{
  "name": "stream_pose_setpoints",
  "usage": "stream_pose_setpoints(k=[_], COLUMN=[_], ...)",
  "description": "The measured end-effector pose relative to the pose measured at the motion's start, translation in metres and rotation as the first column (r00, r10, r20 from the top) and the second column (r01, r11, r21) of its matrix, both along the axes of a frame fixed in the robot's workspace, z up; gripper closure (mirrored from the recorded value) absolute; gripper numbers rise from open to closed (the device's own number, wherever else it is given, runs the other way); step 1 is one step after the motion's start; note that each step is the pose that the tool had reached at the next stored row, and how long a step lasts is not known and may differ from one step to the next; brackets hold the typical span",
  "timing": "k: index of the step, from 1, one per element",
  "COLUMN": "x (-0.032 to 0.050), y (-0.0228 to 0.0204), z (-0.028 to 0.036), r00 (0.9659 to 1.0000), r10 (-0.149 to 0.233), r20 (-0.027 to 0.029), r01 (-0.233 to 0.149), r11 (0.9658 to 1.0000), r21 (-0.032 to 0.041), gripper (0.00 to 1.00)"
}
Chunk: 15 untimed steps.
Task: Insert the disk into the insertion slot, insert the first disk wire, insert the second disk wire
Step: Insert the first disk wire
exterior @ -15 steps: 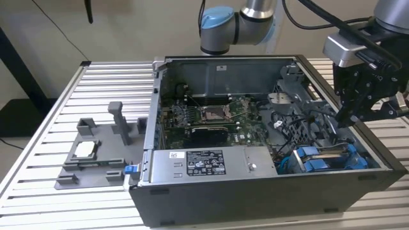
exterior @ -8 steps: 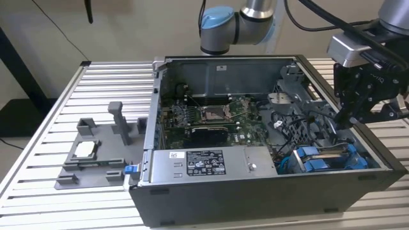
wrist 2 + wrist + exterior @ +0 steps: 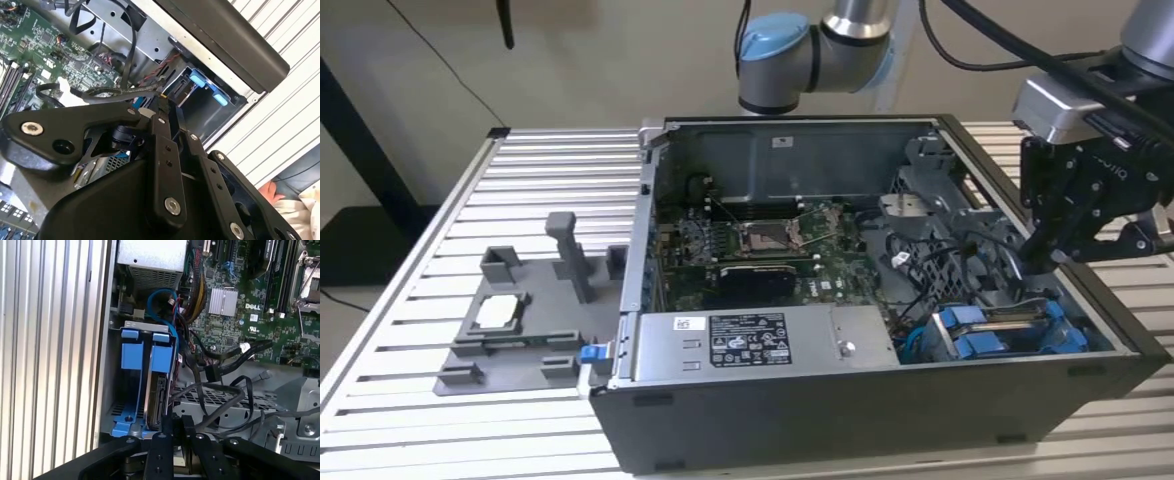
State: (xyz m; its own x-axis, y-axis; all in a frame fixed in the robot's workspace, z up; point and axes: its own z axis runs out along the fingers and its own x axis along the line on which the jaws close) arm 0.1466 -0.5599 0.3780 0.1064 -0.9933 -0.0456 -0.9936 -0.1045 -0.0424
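Note:
The disk [image 3: 159, 401] stands on edge inside the insertion slot [image 3: 131, 390], the grey drive cage with blue rails, and its blue carrier tab [image 3: 162, 358] points toward the motherboard. In the exterior view the disk [image 3: 1003, 322] sits in the cage [image 3: 947, 345] at the case's near right corner. My gripper [image 3: 1047, 255] hangs just above and behind that cage. In both wrist views its fingers [image 3: 161, 107] are closed together on the end of a black disk wire [image 3: 117, 93], right at the disk's open end. My gripper [image 3: 176, 424] is close over the disk's connector edge.
Loose black cables [image 3: 220, 367] and a blue cable [image 3: 159, 296] crowd the space beside the cage. The grey power supply box [image 3: 734, 340] lies along the case front, the motherboard [image 3: 761, 240] behind it. A grey fixture [image 3: 520, 325] sits at the exterior view's left.

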Motion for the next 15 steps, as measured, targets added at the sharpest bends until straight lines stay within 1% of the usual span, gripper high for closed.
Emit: stream_pose_setpoints(k=[2,4,6,7,9,11,12,13,15], x=[0.0002,0.0002,0.0002,0.0002,0.0008,0.0015,0.0019,0.0023,0.0029], y=[-0.0002,-0.0002,-0.0002,-0.0004,-0.0012,-0.003,-0.0042,-0.0052,-0.0073], z=[-0.0034,-0.0064,-0.0088,-0.0096,-0.0109,-0.0121,-0.0128,-0.0137,-0.0158], r00=[1.0,0.9993,0.9979,0.9973,0.9971,0.9969,0.9968,0.9968,0.9968], r10=[-0.01,-0.037,-0.065,-0.073,-0.076,-0.077,-0.077,-0.077,-0.077], r20=[-0.0003,-0.0003,-0.0003,-0.001,-0.0077,-0.0172,-0.0199,-0.0213,-0.0221], r01=[0.01,0.037,0.065,0.073,0.076,0.077,0.077,0.077,0.077], r11=[1.0,0.9993,0.9979,0.9973,0.9971,0.997,0.997,0.997,0.997], r21=[0.0001,0.0001,0.0,0.0,-0.0007,-0.0012,-0.0015,-0.0015,-0.0015], gripper=[0.81,0.81,0.81,0.81,0.81,0.81,0.81,0.81,0.81])
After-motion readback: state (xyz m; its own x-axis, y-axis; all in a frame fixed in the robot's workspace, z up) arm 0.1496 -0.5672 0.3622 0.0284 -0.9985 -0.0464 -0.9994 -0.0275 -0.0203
